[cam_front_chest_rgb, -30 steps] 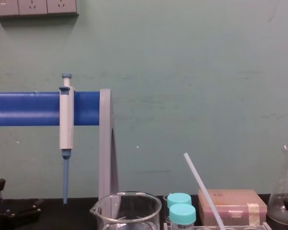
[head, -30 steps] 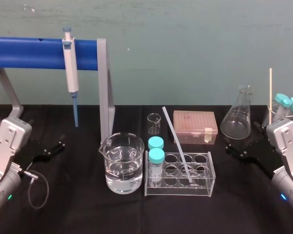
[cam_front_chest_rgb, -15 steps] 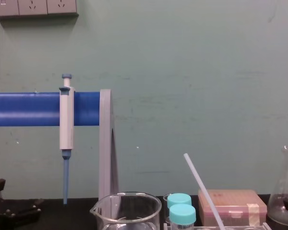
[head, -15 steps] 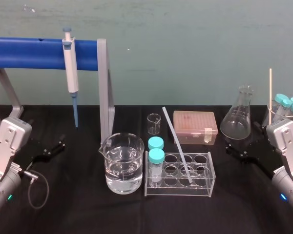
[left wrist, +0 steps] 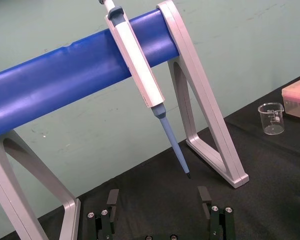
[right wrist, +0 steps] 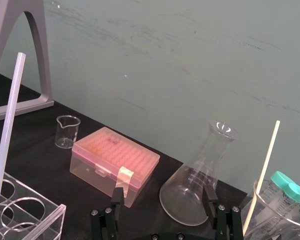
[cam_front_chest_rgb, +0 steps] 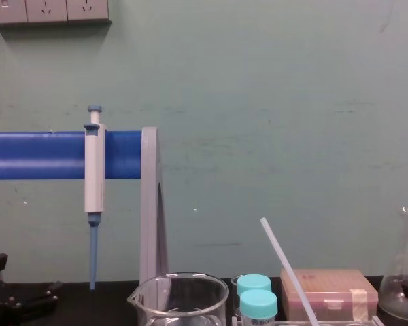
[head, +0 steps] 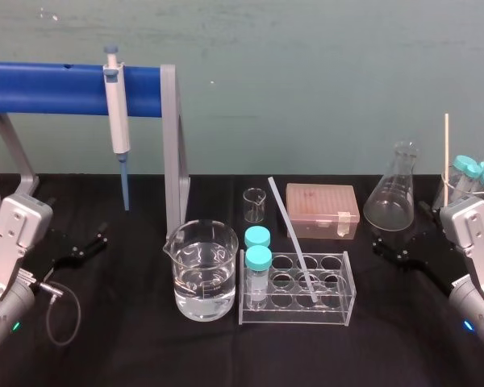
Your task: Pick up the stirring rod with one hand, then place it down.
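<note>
Left gripper (head: pixel 91 244) is resting low at the far left, its jaws standing wide apart and holding nothing. In the centre, the stirring rod (head: pixel 293 240) is leaning in the clear test-tube rack (head: pixel 339 313), its foot in a cell and its top tilting up, back and leftward. Right gripper (head: pixel 390 250), likewise spread and empty, is sitting nearer, with the rod lying to its left.

You see a flat, pale green painted wall (cam_front_chest_rgb: pixel 292 102) behind everything. It has small scuffs and light marks on it. High up on it sits a row of white plastic wall sockets (cam_front_chest_rgb: pixel 47 10). Below, a flat black table top (head: pixel 129 339) runs back to the wall.
</note>
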Controlling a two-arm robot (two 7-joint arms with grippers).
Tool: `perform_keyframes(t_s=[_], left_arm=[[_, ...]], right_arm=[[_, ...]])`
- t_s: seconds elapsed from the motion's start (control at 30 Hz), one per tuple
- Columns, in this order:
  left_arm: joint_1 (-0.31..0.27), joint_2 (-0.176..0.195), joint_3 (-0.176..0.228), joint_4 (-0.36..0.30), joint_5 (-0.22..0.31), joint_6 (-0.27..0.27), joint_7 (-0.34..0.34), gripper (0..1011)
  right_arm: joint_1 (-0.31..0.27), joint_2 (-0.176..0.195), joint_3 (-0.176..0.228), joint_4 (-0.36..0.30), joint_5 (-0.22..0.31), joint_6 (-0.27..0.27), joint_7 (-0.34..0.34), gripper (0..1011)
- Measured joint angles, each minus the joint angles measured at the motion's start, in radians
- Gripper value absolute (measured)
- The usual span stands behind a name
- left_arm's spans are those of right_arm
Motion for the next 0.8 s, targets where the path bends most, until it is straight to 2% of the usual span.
perform_keyframes(t_s=[0.5,0.63,0.8], left_arm=[[0.000,0.000,0.000,0.000,0.000,0.000,0.000,1000],[0.000,0.000,0.000,0.000,0.000,0.000,0.000,1000],[0.000,0.000,0.000,0.000,0.000,0.000,0.000,1000]], right_arm=[[-0.001,-0.004,0.010,0.000,0.009,0.001,0.014,1004],[-0.002,-0.013,0.035,-0.010,0.056,0.009,0.057,1004],[-0.001,-0.041,0.088,-0.046,0.188,0.058,0.146,1004]])
